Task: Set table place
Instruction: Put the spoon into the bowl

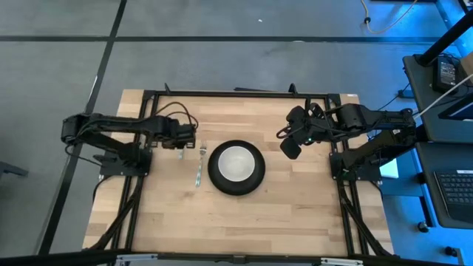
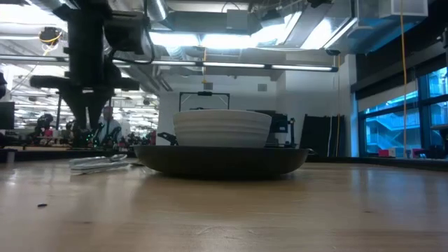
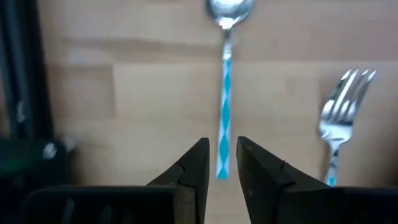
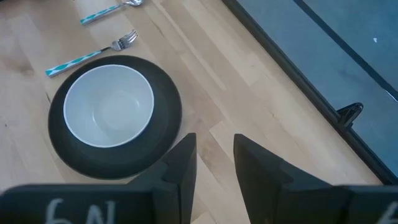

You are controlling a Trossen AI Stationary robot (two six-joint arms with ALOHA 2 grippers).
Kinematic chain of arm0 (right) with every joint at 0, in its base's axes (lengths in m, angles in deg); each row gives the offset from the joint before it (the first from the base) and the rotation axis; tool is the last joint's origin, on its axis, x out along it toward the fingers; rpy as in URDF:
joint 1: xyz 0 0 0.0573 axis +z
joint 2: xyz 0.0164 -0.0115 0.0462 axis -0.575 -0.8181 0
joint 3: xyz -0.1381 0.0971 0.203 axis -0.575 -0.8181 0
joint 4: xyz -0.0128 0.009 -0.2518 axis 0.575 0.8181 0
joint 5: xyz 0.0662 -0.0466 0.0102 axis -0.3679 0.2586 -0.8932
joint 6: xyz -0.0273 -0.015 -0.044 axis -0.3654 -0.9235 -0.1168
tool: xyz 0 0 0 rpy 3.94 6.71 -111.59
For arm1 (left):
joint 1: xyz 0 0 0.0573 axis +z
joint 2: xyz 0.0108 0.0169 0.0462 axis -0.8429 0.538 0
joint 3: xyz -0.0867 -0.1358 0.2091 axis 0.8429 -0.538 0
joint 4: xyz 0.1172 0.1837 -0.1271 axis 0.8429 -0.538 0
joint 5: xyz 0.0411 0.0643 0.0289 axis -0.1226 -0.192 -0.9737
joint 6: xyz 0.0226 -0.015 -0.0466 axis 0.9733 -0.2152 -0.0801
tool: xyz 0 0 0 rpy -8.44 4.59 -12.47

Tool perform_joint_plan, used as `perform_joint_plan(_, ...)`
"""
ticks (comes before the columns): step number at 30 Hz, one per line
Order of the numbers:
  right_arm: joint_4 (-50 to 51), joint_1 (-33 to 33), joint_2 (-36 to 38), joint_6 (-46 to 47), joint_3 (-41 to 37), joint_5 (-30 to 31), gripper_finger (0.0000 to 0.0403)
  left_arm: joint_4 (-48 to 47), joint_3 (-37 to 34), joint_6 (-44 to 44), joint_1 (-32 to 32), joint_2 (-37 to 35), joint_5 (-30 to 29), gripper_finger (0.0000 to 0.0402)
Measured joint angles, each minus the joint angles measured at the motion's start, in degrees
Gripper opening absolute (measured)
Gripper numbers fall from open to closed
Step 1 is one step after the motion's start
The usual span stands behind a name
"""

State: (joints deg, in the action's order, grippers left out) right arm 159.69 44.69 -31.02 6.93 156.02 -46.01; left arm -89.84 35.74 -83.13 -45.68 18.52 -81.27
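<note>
The black round plate (image 1: 255,179) lies at the middle of the wood table (image 1: 295,214), and the white bowl (image 1: 236,162) stands in it. The fork (image 1: 199,168) lies just left of the plate. The spoon (image 3: 225,93), with a blue-striped handle, lies on the table left of the fork, its bowl end away from my left gripper. My left gripper (image 3: 222,163) is open above the free end of the spoon's handle, one finger on either side, clear of it in the low view (image 2: 87,124). My right gripper (image 1: 289,148) is open and empty, in the air right of the plate.
The black frame rails (image 1: 236,94) run along the table's far edge, and the arm bases stand at the left (image 1: 122,159) and right (image 1: 355,162) sides. Bare wood (image 1: 236,222) lies between the plate and the near edge.
</note>
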Motion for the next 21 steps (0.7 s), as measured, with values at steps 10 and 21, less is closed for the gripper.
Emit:
perform_joint_plan(10,-0.1,0.0,0.0,0.3,0.0,0.0,0.0108,4.1,0.0,12.2,8.3,6.4,1.4,0.0075)
perform_joint_plan(21,-0.3,0.0,0.0,0.4,0.0,0.0,0.0108,9.9,0.0,14.8,8.9,14.0,2.4,0.0075)
